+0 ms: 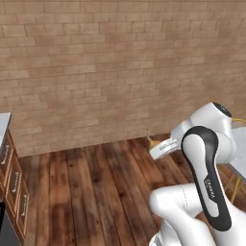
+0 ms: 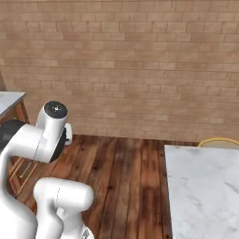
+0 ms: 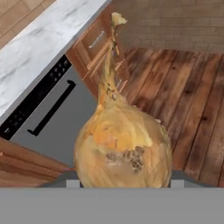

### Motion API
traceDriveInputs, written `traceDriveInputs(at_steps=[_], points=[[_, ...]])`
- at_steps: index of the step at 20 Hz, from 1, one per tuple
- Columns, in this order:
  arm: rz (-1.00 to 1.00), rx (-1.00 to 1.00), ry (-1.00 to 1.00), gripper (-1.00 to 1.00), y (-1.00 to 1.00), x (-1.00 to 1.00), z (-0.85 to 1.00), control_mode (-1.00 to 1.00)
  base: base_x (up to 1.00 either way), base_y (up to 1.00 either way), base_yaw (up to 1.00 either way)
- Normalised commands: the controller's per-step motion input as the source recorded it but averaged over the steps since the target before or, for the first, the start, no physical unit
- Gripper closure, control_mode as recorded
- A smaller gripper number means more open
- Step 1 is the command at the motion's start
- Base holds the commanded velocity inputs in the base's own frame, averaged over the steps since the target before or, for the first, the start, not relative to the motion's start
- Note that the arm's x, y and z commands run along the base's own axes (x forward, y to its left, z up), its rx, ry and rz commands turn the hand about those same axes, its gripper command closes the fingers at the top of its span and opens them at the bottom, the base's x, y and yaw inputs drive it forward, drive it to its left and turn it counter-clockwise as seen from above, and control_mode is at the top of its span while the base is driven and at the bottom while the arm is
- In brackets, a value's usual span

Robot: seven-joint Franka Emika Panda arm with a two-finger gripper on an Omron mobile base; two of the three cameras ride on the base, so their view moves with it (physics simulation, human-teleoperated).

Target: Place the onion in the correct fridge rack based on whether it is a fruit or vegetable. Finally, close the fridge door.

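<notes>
One marking carries letters: a small pale word printed lengthwise on the dark cover of the robot arm's link [image 1: 210, 185] in the left base view, reading FRANKA. The grey appliance front [image 3: 65, 118] in the hand view has a black strip of tiny light dots above its bar handle, but none of them forms a legible character.

onion [image 3: 123, 148] base cut off low, hiding gripper fingertips, counter [image 3: 41, 52] cropped at edges
</notes>
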Motion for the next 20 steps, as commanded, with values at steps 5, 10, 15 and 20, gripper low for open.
traceDriveInputs(at_steps=[5, 10, 15, 20], points=[[0.00, 0.00, 0.00, 1.00, 0.00, 0.00, 0.00, 1.00, 1.00, 0.02, -0.16], [0.00, 0.00, 0.00, 1.00, 0.00, 0.00, 0.00, 1.00, 1.00, 0.13, -0.12], [0.00, 0.00, 0.00, 1.00, 0.00, 0.00, 0.00, 1.00, 1.00, 0.07, -0.13], [0.00, 0.00, 0.00, 1.00, 0.00, 0.00, 0.00, 1.00, 1.00, 0.21, -0.43]])
